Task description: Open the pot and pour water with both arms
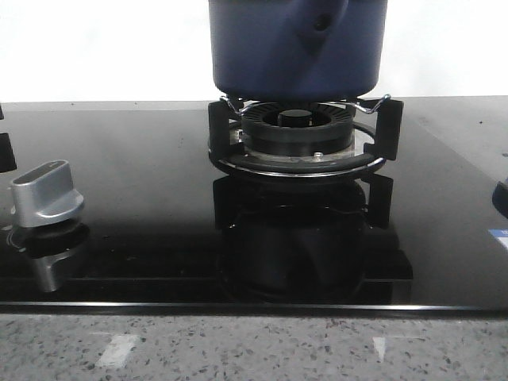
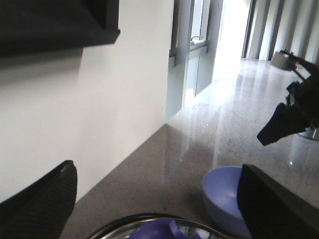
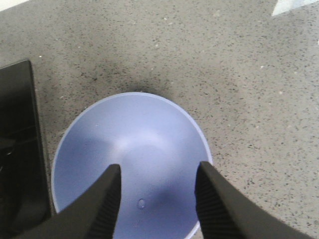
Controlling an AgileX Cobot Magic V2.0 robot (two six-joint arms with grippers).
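Note:
The dark navy pot stands on the burner grate; its handle stub with a small hole faces me, and its top is cut off by the frame. Neither gripper shows in the front view. In the left wrist view my left gripper is open and empty above a metal-rimmed glass lid with a blue knob. My right gripper is open and empty, hovering over a light-blue bowl on the counter. That bowl and the right arm also show in the left wrist view.
A silver stove knob sits on the black glass hob at the front left. The hob's edge lies beside the bowl. A speckled grey counter runs along the front. A white wall stands behind.

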